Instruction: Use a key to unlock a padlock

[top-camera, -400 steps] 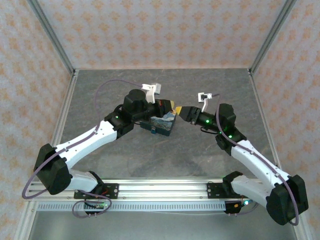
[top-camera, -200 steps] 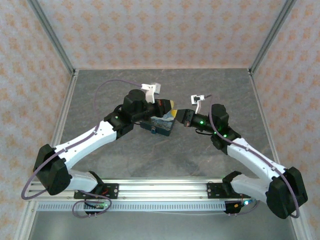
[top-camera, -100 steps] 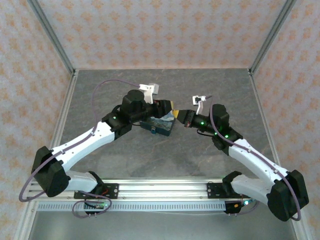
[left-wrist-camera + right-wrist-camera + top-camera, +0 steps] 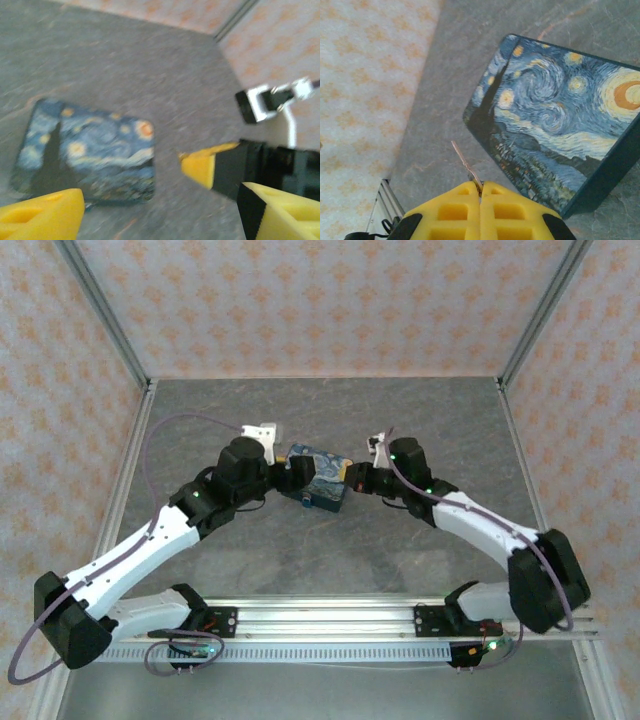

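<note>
In the right wrist view my right gripper (image 4: pixel 480 190) is shut on a thin silvery key (image 4: pixel 465 162), whose blade points up and left. The key hangs over bare table beside the blue-and-yellow painted tin (image 4: pixel 555 120). Seen from the top, the right gripper (image 4: pixel 352 478) sits at the right edge of the tin (image 4: pixel 322 480). My left gripper (image 4: pixel 285 471) is at the tin's left edge, and in its wrist view it (image 4: pixel 160 220) stands open with nothing between its fingers (image 4: pixel 45 215). A small dark bluish thing, seemingly the padlock (image 4: pixel 301 502), lies against the middle of the tin's near side.
The grey stone-patterned table (image 4: pixel 330 560) is walled by patterned panels at the back and both sides. An aluminium rail (image 4: pixel 330 620) carrying the arm bases runs along the near edge. The left wrist view is blurred by motion.
My left gripper has opened and drawn back to the left, off the tin. My right gripper, now shut on the key, has moved left to the tin's right edge.
</note>
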You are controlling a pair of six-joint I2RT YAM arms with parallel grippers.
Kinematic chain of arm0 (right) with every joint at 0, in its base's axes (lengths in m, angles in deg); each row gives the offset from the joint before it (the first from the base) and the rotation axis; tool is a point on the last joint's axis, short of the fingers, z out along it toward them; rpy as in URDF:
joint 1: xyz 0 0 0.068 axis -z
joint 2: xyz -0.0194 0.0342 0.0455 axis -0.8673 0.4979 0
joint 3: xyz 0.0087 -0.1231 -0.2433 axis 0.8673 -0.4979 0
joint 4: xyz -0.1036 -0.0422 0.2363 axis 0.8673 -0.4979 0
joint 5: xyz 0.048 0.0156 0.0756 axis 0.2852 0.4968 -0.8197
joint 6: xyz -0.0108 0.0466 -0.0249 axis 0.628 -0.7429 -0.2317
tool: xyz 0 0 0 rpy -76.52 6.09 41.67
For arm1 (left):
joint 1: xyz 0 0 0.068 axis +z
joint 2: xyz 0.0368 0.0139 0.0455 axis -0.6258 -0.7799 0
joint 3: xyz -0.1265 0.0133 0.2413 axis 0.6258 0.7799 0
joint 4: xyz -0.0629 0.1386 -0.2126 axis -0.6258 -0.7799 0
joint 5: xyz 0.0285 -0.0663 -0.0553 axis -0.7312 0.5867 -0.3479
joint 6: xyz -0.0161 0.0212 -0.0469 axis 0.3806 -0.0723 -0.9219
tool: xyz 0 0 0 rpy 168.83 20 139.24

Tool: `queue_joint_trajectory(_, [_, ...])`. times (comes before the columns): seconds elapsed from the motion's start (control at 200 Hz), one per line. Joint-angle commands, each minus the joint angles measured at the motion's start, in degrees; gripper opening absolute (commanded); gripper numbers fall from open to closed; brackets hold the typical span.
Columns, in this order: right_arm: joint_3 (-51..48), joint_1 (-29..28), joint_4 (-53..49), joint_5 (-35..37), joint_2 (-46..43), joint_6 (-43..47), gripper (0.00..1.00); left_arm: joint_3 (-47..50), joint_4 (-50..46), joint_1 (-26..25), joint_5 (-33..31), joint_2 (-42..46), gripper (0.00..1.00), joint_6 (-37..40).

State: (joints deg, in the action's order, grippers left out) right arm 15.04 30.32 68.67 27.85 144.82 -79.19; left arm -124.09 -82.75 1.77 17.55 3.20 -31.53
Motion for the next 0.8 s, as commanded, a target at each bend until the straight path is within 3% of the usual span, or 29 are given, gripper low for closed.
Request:
queue_joint_trajectory(0.0, [4.6, -0.8, 3.5, -1.4, 4.6, -0.2, 0.00, 3.8, -5.3, 0.3, -5.9, 0.8, 0.82, 1.5])
queue_joint_trajectory(0.48, [14.5, -1.4, 9.0, -3.4, 23.4, -2.8, 0.00, 11.0, 1.7, 0.1, -3.4, -4.2, 0.83, 0.7])
queue_joint_trajectory(0.796, [13.8, -1.6, 7.9, -2.5, 26.3, -3.3, 0.00, 12.1, 5.6, 0.1, -1.2, -9.4, 0.83, 2.7])
